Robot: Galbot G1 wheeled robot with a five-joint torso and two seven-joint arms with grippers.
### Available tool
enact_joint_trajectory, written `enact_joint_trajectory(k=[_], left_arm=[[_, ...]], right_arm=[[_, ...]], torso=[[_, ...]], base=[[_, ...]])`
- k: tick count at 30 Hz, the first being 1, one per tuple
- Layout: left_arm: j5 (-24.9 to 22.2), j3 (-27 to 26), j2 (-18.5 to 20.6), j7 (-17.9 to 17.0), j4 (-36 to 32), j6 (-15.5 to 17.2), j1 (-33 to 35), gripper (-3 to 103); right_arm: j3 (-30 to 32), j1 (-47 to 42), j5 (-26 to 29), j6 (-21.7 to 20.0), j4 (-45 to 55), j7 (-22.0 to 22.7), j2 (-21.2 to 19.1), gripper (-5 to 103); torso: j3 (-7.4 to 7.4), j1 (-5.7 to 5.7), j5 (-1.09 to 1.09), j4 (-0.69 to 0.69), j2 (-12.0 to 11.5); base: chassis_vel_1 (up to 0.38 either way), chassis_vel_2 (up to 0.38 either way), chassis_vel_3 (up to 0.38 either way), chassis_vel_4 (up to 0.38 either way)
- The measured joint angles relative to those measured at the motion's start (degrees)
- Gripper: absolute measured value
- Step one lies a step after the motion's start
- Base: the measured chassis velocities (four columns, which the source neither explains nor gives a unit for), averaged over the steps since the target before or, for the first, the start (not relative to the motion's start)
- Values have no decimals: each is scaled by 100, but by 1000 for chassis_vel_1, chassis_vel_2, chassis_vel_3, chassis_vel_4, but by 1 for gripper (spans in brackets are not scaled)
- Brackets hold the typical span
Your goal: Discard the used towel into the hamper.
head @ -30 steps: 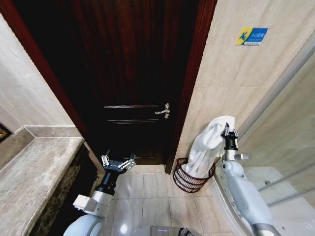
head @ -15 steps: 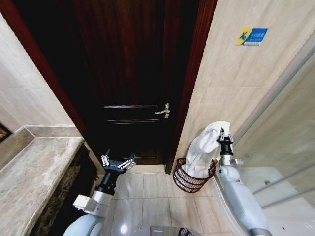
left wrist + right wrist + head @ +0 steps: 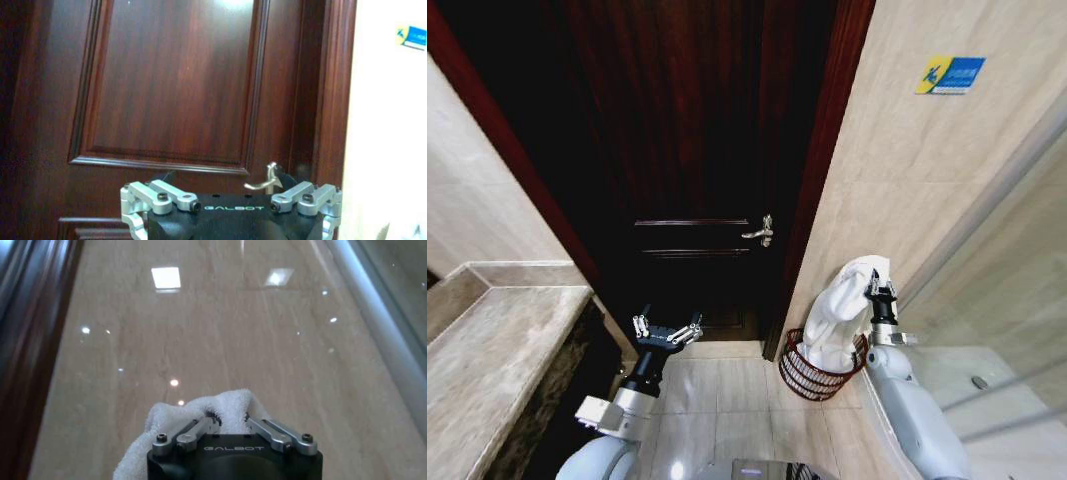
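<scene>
Late stage of disposal. Right gripper (image 3: 879, 285) raised beside the beige tiled wall (image 3: 897, 170), fingers clamped on the top fold of the white terry-cloth towel (image 3: 837, 318); the same pinch visible in the right wrist view (image 3: 223, 421). Towel hanging down from the grip, lower end already inside the small round reddish-brown open-weave hamper (image 3: 802, 372) on the floor just beside the dark wooden door (image 3: 697, 150). Left gripper (image 3: 667, 329) parked low before the door, fingers spread, empty. Done: carrying, positioning, partial lowering. Remaining, by judgement: release and full drop into hamper.
</scene>
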Motion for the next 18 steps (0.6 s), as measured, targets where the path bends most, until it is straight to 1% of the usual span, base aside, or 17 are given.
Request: enact_joint_trajectory(k=[3, 6, 8, 11, 12, 13, 14, 15, 16, 17, 18], left_arm=[[0, 0, 0, 0, 0, 0, 0, 100], [0, 0, 0, 0, 0, 0, 0, 100], [0, 0, 0, 0, 0, 0, 0, 100], [0, 1, 0, 0, 0, 0, 0, 100], [0, 1, 0, 0, 0, 0, 0, 100], [0, 0, 1, 0, 0, 0, -1, 100], [0, 0, 1, 0, 0, 0, -1, 100], [0, 0, 0, 0, 0, 0, -1, 100], [0, 0, 0, 0, 0, 0, -1, 100], [0, 0, 0, 0, 0, 0, -1, 100], [0, 0, 0, 0, 0, 0, -1, 100]], right_arm=[[8, -25, 1, 22, -18, -25, 6, 10], [10, -41, 12, 73, -44, -44, 11, 10], [24, -101, 8, 154, -48, -71, 46, 10], [96, -257, -56, 180, 41, -62, 122, 10], [186, -398, -126, 171, 148, -30, 180, 10], [289, -530, -186, 103, 265, -2, 228, 10], [289, -530, -186, 103, 265, -2, 228, 10], [418, -710, -250, -53, 412, 51, 282, 10], [465, -795, -261, -135, 454, 82, 314, 10], [493, -859, -267, -199, 457, 92, 339, 10], [493, -859, -267, -199, 457, 92, 339, 10]], torso=[[0, 1, -3, 0, 0], [0, -1, 2, 0, 0], [0, -3, 0, -7, 0], [-1, -4, 3, -6, 1], [0, -2, -2, -3, 0], [0, 1, -6, -2, 0], [0, 1, -6, -2, 0], [-1, 1, -9, -1, 0], [-1, -1, -8, -1, 0], [-1, -1, 0, 0, 0], [-1, -1, 0, 0, 0]], base=[[-170, 178, 185, -190], [-186, 194, 193, -196], [-179, 171, 171, -176], [-185, 149, 154, -196], [-138, 152, 115, -154], [-67, 74, 115, -62], [-67, 74, 115, -62], [-18, 74, 67, -62], [0, 0, 0, 0], [0, 0, 0, 0], [0, 0, 0, 0]])
